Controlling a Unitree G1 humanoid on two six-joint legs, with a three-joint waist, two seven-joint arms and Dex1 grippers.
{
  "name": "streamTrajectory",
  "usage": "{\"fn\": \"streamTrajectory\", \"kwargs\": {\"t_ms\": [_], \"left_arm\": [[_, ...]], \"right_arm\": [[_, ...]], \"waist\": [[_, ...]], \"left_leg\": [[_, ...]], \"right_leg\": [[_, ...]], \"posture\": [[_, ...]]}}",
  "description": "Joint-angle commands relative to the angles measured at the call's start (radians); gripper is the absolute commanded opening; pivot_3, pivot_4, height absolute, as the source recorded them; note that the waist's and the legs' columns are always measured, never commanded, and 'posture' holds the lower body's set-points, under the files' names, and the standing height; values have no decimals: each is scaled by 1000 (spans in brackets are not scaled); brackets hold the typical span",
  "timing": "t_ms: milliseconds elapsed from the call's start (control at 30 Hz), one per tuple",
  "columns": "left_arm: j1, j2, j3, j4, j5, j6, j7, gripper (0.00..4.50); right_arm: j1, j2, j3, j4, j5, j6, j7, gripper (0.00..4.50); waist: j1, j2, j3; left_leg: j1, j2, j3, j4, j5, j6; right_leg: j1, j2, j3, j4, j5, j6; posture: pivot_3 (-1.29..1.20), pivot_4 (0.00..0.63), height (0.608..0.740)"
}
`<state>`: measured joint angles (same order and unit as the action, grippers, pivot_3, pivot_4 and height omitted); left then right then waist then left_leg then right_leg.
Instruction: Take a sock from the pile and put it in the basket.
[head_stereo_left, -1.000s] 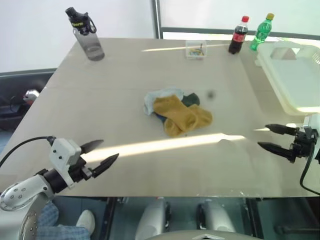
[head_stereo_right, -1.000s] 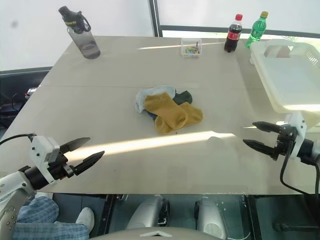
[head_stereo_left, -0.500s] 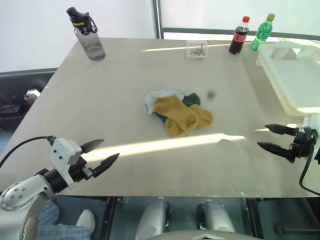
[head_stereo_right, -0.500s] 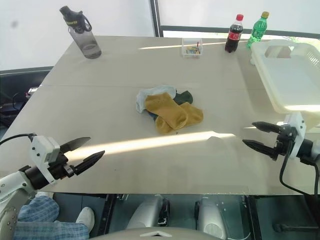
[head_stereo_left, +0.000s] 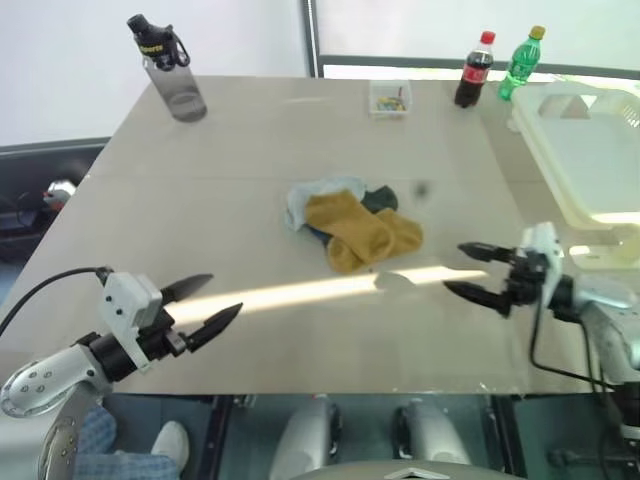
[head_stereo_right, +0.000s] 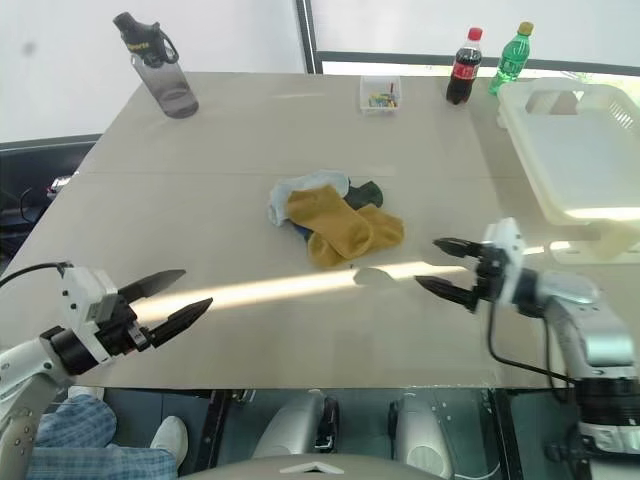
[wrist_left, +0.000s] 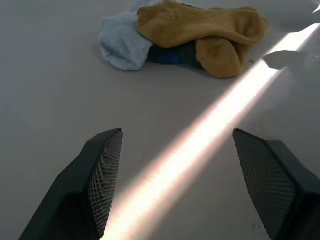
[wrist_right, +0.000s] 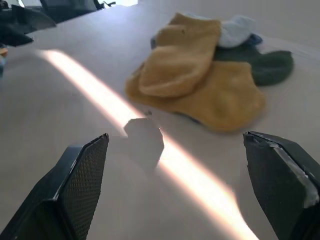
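We work on the table (head_stereo_left: 250, 130), a wide beige surface. The basket (head_stereo_left: 590, 150) is the next largest item; it sits at the table's far right corner, along the right edge, and it is empty as far as we can see.

The pile (head_stereo_left: 355, 225) lies near the table's centre: two mustard socks on top, a light blue one and a dark green one showing behind them, and a bright blue edge underneath.

The right gripper (head_stereo_left: 478, 272) hovers over the table between the pile and the right edge, fingers spread wide, nothing held, pointing at the pile. The left gripper (head_stereo_left: 200, 305) hovers near the front edge on the left, also spread wide and empty.

We judge the approach to the pile to be the step in hand. Risks from here:

- The socks overlap, so a closing pinch may lift two at once.
- A shallow bite on soft fabric may slip during the carry to the basket.
- A descent that is too low may press the fingertips onto the table.
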<state>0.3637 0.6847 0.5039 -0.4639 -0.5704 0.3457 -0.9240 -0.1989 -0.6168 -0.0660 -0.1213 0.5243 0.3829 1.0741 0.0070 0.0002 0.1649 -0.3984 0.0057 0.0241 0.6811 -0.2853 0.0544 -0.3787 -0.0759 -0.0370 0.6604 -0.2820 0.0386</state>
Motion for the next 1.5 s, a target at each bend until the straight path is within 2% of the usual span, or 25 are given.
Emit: {"fn": "streamTrajectory", "kwargs": {"t_ms": [33, 100, 200, 233, 400, 433, 467, 500, 533, 800, 900, 1000, 1100, 1133, 1400, 1433, 1467, 1500], "left_arm": [[30, 49, 77, -61, -225, 108, -100, 3763], [28, 68, 100, -65, -314, 150, -129, 3763], [25, 81, 111, -73, -349, 150, -161, 3763], [23, 81, 116, -75, -363, 152, -163, 3763], [36, 93, 121, -82, -357, 146, -175, 3763], [35, 91, 121, -84, -357, 143, -174, 3763], [36, 89, 119, -85, -355, 140, -174, 3763], [36, 89, 118, -86, -352, 137, -174, 3763], [36, 89, 118, -86, -350, 136, -173, 3763], [47, 89, 119, -81, -319, 121, -170, 3763], [49, 87, 117, -82, -321, 122, -169, 3763], [48, 88, 116, -81, -321, 121, -169, 3763], [46, 89, 116, -80, -320, 121, -168, 3763], [44, 89, 115, -80, -319, 121, -167, 3763], [37, 91, 112, -78, -316, 123, -165, 3763], [37, 92, 112, -78, -315, 124, -165, 3763], [37, 92, 112, -77, -314, 124, -165, 3763], [37, 92, 112, -77, -313, 124, -165, 3763]], "right_arm": [[-91, 40, 63, -41, -45, 78, -117, 4433], [-135, 64, 92, -20, -66, 134, -170, 4433], [-189, 117, 137, 36, -110, 162, -238, 4433], [-203, 139, 144, 42, -112, 173, -255, 3911], [-236, 200, 173, 62, -134, 198, -296, 1895], [-240, 205, 179, 70, -142, 195, -299, 1186], [-246, 211, 183, 79, -146, 193, -301, 949], [-252, 217, 184, 85, -144, 195, -301, 317], [-256, 224, 183, 89, -140, 199, -301, 58], [-250, 219, 185, 78, -132, 205, -255, 58], [-249, 213, 174, 63, -121, 216, -242, 917], [-259, 221, 153, 71, -121, 215, -264, 2226], [-261, 204, 154, 57, -103, 234, -234, 3730], [-262, 204, 150, 43, -84, 252, -224, 4010], [-284, 258, 144, 24, -41, 329, -293, 4010], [-286, 262, 143, 28, -42, 329, -303, 3513], [-289, 264, 143, 31, -45, 329, -310, 3249], [-292, 263, 146, 35, -52, 328, -316, 2704]], "waist": [[-2, -1, 0], [-1, -1, 0], [-1, 0, 0], [-4, 0, 0], [-17, 0, 0], [-18, 0, 0], [-19, 0, 0], [-20, 0, 0], [-20, 0, 0], [-21, 0, 1], [-22, 0, 1], [-22, 0, 1], [-22, 0, 1], [-22, 0, 1], [-23, 0, 1], [-23, 0, 1], [-23, 0, 1], [-23, 0, 1]], "left_leg": [[0, 0, 0, 0, 0, 0], [0, 0, 0, 0, 0, -1], [0, 0, 0, 0, 0, -1], [0, 0, 0, 0, 0, -1], [0, -1, 0, -2, 0, -1], [0, -1, 0, -2, 0, -1], [0, -1, 0, -2, 1, -1], [0, -1, 0, -2, 1, -1], [0, -1, 0, -2, 1, -1], [0, -1, 0, -2, 1, -1], [0, -1, 0, -2, 1, -1], [0, -1, 0, -2, 1, -1], [0, -1, 0, -2, 1, -1], [0, -1, 0, -2, 1, -1], [0, -1, 0, -4, 1, -1], [0, -1, 0, -4, 1, -1], [0, -1, 0, -4, 1, -1], [-1, -1, 0, -4, 1, -1]], "right_leg": [[0, 0, 0, 0, 0, 0], [0, 0, 0, 0, 0, 0], [0, 0, -1, 0, 0, -1], [0, 0, -1, 0, -1, -1], [-1, 0, -1, 0, 0, 0], [-1, 0, -1, -1, 0, 0], [-1, 0, -1, 0, 0, 0], [-1, 0, -1, 0, 0, 0], [-1, 0, -1, 0, 0, 0], [-1, 0, 0, 0, 0, 0], [-1, 0, 0, 0, 0, 0], [-1, 0, 0, 0, 0, 0], [-1, 0, 0, 0, 0, 0], [-1, 0, 0, 0, 0, 0], [-2, 0, 0, 0, 0, 0], [-3, 0, 0, 0, 0, 0], [-3, 0, 0, 0, 0, 0], [-3, 0, 0, 0, 0, 0]], "posture": [[0, 150, 740], [0, 150, 740], [0, 150, 740], [0, 150, 740], [0, 150, 740], [0, 150, 740], [0, 150, 740], [0, 150, 740], [0, 150, 740], [0, 150, 740], [0, 150, 740], [0, 150, 740], [0, 150, 740], [0, 150, 740], [0, 150, 740], [0, 150, 740], [0, 150, 740], [0, 150, 740]]}}
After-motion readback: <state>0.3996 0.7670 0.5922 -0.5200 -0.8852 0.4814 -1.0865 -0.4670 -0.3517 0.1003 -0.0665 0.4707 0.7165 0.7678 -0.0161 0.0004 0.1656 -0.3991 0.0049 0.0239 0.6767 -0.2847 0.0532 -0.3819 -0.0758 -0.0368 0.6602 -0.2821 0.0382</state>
